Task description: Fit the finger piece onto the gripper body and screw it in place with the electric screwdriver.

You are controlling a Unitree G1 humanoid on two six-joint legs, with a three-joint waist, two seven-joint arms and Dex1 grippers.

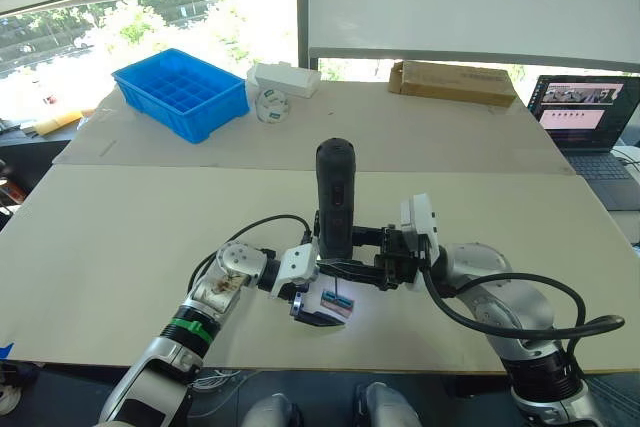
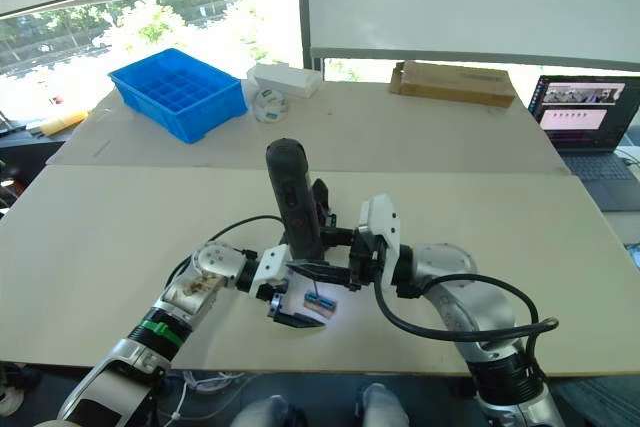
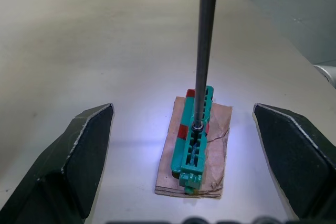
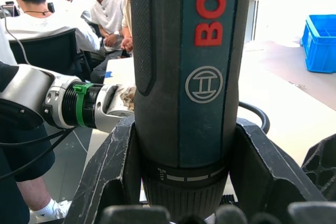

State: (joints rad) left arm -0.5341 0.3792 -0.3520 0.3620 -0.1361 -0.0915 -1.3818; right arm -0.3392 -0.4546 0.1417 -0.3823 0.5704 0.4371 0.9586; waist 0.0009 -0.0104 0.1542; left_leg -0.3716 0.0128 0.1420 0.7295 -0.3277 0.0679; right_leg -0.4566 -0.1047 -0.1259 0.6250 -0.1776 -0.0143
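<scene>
You have strong daylight coming through the windows [image 1: 150, 7] behind the table [image 1: 120, 237], washing out the view outside. The tabletop is evenly lit with only soft shadows. A small bluish-white lamp glow pools on the table around the green block [image 3: 195, 135]. In the right wrist view, the people [image 4: 100, 9] behind look soft.
</scene>
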